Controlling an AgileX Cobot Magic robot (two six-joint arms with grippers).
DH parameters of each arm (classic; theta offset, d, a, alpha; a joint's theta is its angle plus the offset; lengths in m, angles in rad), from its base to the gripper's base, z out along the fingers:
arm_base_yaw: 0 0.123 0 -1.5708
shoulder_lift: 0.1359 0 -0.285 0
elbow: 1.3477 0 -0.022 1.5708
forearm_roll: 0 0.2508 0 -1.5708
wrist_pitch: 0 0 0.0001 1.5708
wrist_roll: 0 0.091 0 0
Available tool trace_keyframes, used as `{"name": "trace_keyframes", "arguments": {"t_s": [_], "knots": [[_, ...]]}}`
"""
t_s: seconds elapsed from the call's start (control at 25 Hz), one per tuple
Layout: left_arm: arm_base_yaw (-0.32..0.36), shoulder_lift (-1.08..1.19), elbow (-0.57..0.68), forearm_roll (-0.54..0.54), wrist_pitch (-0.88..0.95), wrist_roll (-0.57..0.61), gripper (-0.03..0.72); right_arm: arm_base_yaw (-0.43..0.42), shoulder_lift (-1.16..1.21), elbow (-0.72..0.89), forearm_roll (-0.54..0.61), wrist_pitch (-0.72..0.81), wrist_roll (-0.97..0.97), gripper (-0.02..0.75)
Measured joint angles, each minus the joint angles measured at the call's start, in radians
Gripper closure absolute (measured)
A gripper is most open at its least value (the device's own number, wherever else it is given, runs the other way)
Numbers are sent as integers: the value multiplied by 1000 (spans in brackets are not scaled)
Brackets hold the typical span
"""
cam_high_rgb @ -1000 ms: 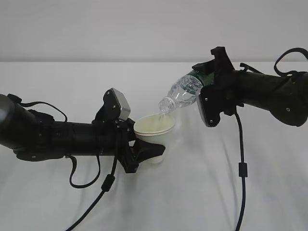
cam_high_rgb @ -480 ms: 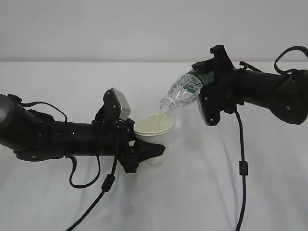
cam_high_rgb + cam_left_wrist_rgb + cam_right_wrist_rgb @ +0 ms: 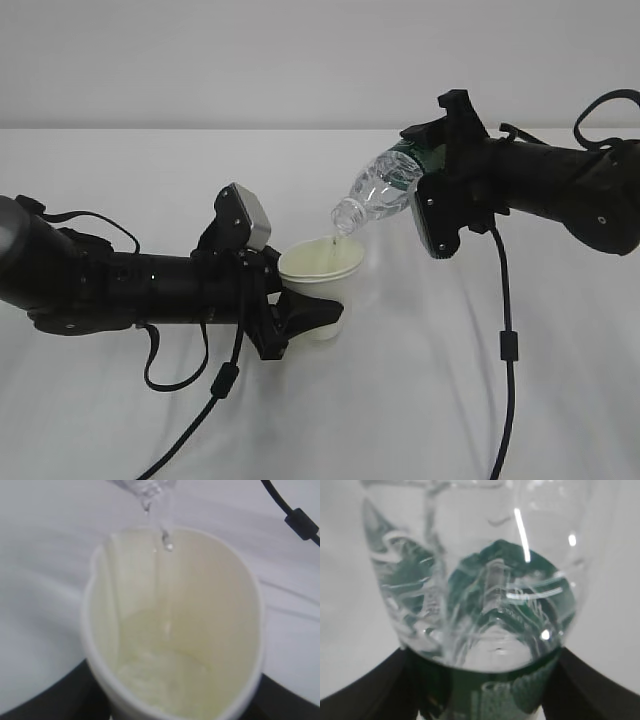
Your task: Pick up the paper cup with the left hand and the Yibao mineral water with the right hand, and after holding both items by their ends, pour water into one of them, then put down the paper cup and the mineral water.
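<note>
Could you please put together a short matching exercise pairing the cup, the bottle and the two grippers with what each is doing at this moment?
1. paper cup
2. Yibao mineral water
3. left hand
4. right hand

A. tilted, neck pointing down-left
B. clamped on the bottle's labelled end
C. upright, catching a thin stream
D. gripping the cup near its base

Pairs: 1-C, 2-A, 3-D, 4-B

Bottle (image 3: 382,190) tilted over paper cup (image 3: 318,270); both gripped.
</note>
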Motion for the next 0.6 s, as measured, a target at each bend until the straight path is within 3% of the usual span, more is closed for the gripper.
{"name": "trace_keyframes", "arguments": {"t_s": [0.6], "knots": [[0,0,0,0,0,0,294,0,0,0,-5,0,0,261]]}}
